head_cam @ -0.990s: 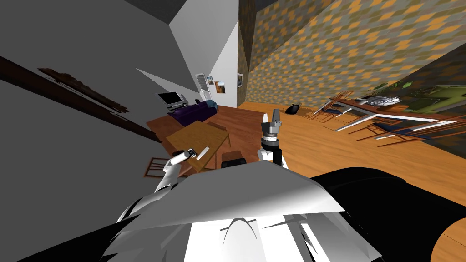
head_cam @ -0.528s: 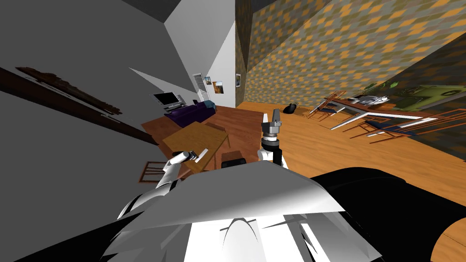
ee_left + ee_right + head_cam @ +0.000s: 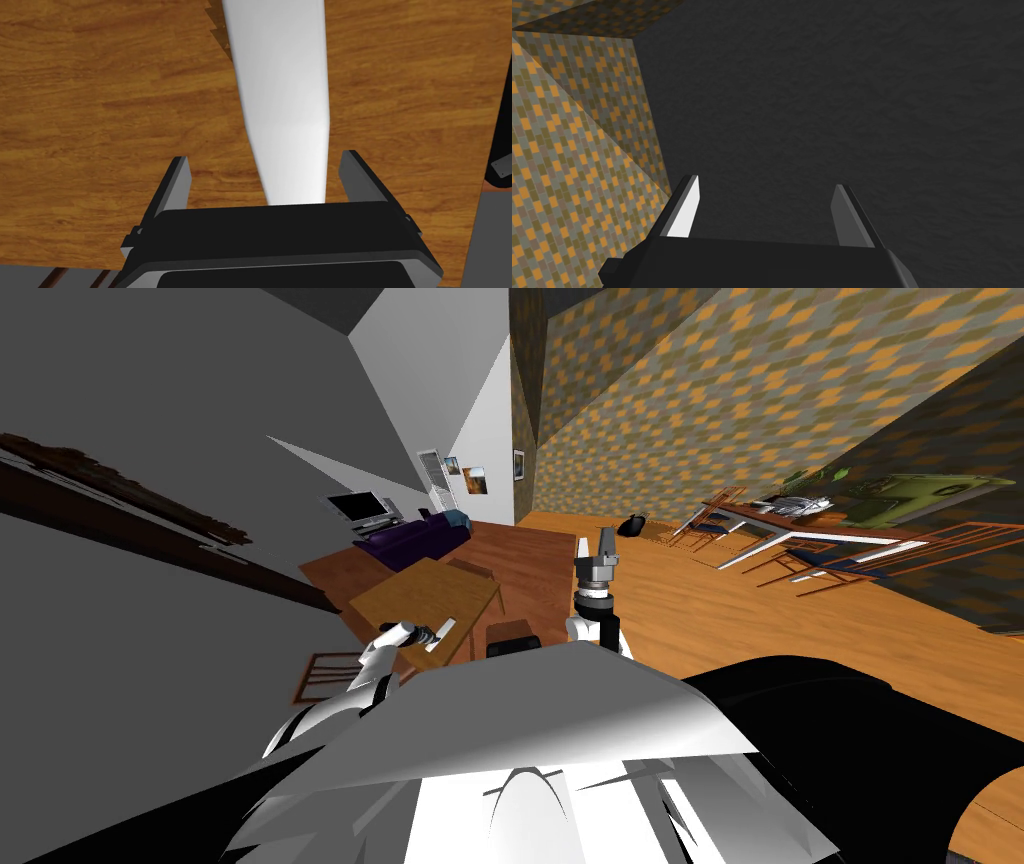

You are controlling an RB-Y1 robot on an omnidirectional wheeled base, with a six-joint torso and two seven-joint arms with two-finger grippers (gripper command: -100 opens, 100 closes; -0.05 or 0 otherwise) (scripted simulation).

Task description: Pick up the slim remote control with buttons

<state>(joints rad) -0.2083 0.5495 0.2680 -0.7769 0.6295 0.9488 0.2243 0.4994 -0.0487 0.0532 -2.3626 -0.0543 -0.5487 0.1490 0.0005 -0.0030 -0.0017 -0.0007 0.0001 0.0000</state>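
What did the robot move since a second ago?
The head camera swung slightly, so the room shifted. The left claw crept closer to the white remote on the wooden table, open around its end, nothing grabbed. The right claw stayed raised and open.

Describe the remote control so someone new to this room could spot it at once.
Find the wooden table on the near side of the purple sofa. By the table's edge nearest me, my left hand hovers with open fingers straddling a slim bar: the remote control. It is plain white, the one pale thing on the brown top; no buttons show.
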